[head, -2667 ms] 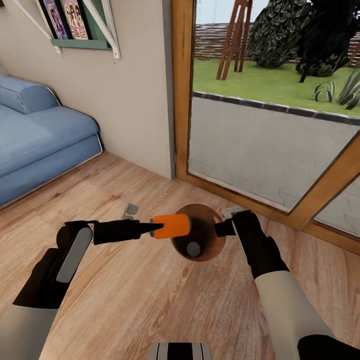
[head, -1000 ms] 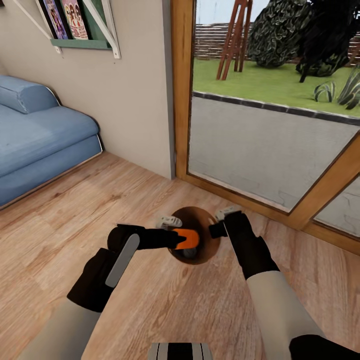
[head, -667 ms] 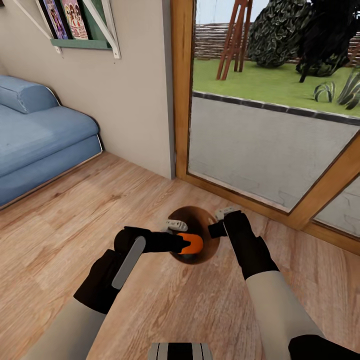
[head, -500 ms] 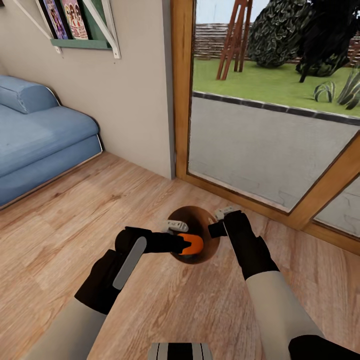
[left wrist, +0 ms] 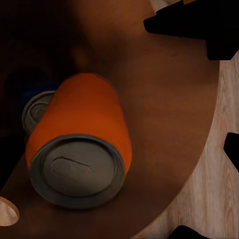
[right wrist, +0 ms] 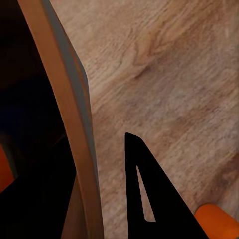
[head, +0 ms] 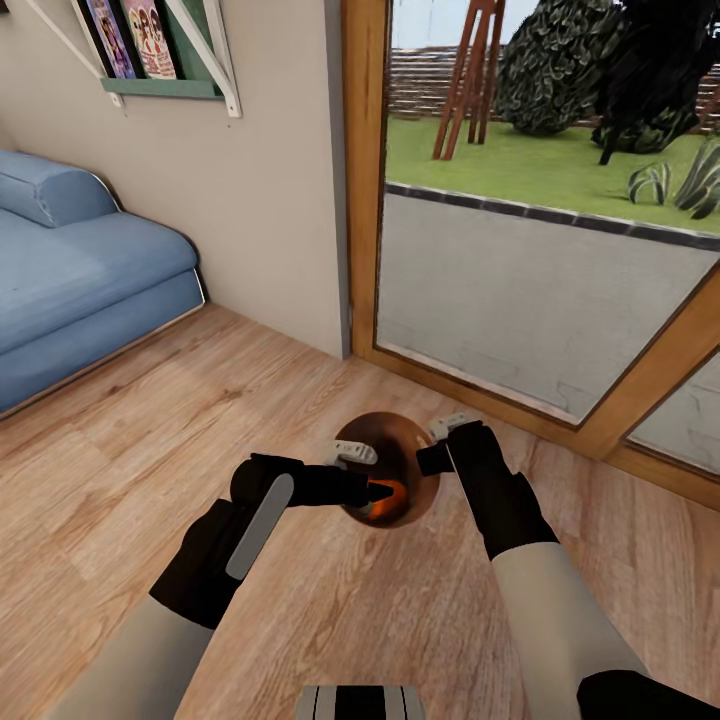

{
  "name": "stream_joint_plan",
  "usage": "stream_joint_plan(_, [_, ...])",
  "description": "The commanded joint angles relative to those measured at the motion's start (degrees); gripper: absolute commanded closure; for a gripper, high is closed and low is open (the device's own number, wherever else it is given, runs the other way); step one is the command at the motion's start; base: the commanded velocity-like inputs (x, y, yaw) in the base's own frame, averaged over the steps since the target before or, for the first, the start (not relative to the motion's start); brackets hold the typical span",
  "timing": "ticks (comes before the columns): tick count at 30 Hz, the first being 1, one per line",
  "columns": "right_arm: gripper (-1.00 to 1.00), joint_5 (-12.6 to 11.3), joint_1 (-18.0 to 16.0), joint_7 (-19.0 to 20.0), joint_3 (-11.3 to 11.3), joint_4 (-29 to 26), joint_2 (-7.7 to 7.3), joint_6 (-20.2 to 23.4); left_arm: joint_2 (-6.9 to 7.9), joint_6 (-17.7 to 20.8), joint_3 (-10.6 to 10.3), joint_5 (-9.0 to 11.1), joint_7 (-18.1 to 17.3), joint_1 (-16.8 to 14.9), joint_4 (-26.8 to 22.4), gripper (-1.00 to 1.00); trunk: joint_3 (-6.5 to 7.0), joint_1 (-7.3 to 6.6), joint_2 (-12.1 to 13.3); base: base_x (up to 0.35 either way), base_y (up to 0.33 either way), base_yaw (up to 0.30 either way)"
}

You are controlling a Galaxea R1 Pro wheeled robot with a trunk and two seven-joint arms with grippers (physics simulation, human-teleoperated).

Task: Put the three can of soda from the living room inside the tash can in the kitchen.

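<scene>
Orange can point(left wrist: 79, 134) lies loose inside the bin point(head: 400, 432), beside a blue can point(left wrist: 39, 107). Left gripper point(head: 362, 472) open over the rim; right gripper point(head: 438, 445) pinches the far-right rim. Another orange object on the floor outside, by the right gripper.

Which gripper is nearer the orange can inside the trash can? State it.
Left. The left gripper hangs open right over the orange can in the trash can; the right gripper grips the rim, off to the side.

orange can point(left wrist: 84, 124) with grey top, brown-lined bin point(left wrist: 174, 99), blue sofa point(head: 80, 270)

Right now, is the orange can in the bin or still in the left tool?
In the bin. The orange can lies tipped inside the trash can, free of the left tool, whose fingers are spread; a blue can sits beside it.
</scene>
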Motion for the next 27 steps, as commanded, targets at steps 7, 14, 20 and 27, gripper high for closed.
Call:
stream_joint_plan(7, [1.00,-2.5,0.0,0.1,0.0,-0.9,0.01,0.3,0.33,0.0,0.1,-1.2,0.0,0.2,-0.2,-1.00,0.00,-0.01,0.0,0.000,0.000,0.000])
stream_joint_plan(14, [1.00,-2.5,0.0,0.1,0.0,-0.9,0.01,0.3,0.64,-0.9,0.4,-1.1,-0.4,0.3,-0.7,-1.00,0.00,-0.01,0.0,0.000,0.000,0.000])
stream_joint_plan(20, [1.00,-2.5,0.1,0.1,0.0,-0.9,0.01,0.3,0.99,-1.4,0.9,-0.8,-4.4,0.4,-4.4,-1.00,0.00,-0.01,0.0,0.000,0.000,0.000])
stream_joint_plan(27, [1.00,-2.5,0.0,0.1,0.0,-0.9,-0.14,0.3,10.28,-1.8,6.2,-0.6,-14.5,0.8,-8.9,-1.00,0.00,-0.01,0.0,0.000,0.000,0.000])
